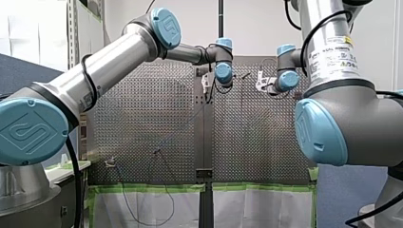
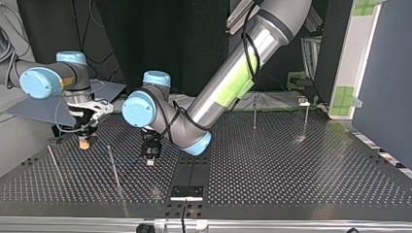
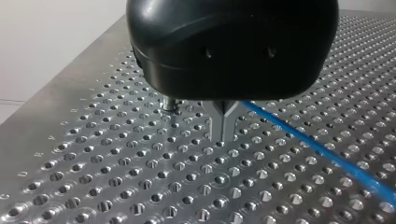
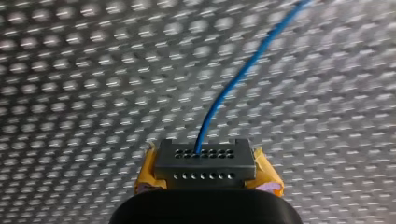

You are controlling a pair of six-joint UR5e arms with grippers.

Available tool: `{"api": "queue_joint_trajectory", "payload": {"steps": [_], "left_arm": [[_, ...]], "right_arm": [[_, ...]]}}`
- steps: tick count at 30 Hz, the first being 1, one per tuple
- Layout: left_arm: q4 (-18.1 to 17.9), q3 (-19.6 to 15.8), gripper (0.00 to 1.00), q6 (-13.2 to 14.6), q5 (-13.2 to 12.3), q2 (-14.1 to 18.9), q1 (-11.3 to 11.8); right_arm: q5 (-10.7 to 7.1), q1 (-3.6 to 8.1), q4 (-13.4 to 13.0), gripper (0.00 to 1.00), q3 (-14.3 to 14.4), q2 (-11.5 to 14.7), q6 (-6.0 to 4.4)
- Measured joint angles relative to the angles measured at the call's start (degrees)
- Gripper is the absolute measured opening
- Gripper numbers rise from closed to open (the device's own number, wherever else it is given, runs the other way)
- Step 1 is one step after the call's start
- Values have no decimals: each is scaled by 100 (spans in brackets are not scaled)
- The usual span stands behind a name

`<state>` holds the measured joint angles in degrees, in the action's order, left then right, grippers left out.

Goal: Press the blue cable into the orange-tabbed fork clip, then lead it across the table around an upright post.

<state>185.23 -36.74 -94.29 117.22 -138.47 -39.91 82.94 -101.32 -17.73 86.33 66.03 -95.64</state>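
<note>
Right wrist view, blue cable: the blue cable (image 4: pixel 233 84) comes out of my right gripper (image 4: pixel 201 151) and curves away over the perforated table (image 4: pixel 70 93).
Right gripper: clamped on a dark block with holes, which the cable comes out of, between its yellow pads (image 4: pixel 268 179).
Left gripper: my left gripper (image 3: pixel 223 130) has its metal fingers (image 3: pixel 218 122) pressed together, tips close to the table. The cable emerges right beside them, and I cannot tell whether it is pinched.
Upright post: in the top view a thin upright post (image 2: pixel 114 167) stands between the two grippers, each near it on its own side.
Cable at the post: too faint there to say which side of the post it passes.
Fork clip: the orange-tabbed fork clip cannot be made out for sure.
Handling: it looks thin, light and limp, bending in an easy curve. It probably cannot be pushed and needs leading under gentle tension. The smooth jacket may slip through a loose grip.
Where to hold: probably close on either side of the stretch that must bend round the post, so that stretch stays taut. A hard pull could drag it out of the clip.
</note>
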Motion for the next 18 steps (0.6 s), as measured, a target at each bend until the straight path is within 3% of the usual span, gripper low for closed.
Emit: {"api": "queue_joint_trajectory", "payload": {"steps": [1,2,3,4,5,18], "left_arm": [[-3,-14,44,10,0,-1,2],[-7,-48,63,38,-3,0,4],[-9,-84,63,62,-5,0,5],[-9,-124,83,83,-7,-1,6],[-10,-169,96,104,-8,-1,6],[18,-267,100,138,113,-6,22]], "right_arm": [[-2,3,-41,0,42,-31,-14],[-3,6,-84,0,86,-57,-29],[-3,8,-144,0,148,-85,-53],[-4,9,-192,0,196,-102,-74],[-4,9,-241,0,245,-122,-93],[117,19,-978,0,712,-692,-120]]}}
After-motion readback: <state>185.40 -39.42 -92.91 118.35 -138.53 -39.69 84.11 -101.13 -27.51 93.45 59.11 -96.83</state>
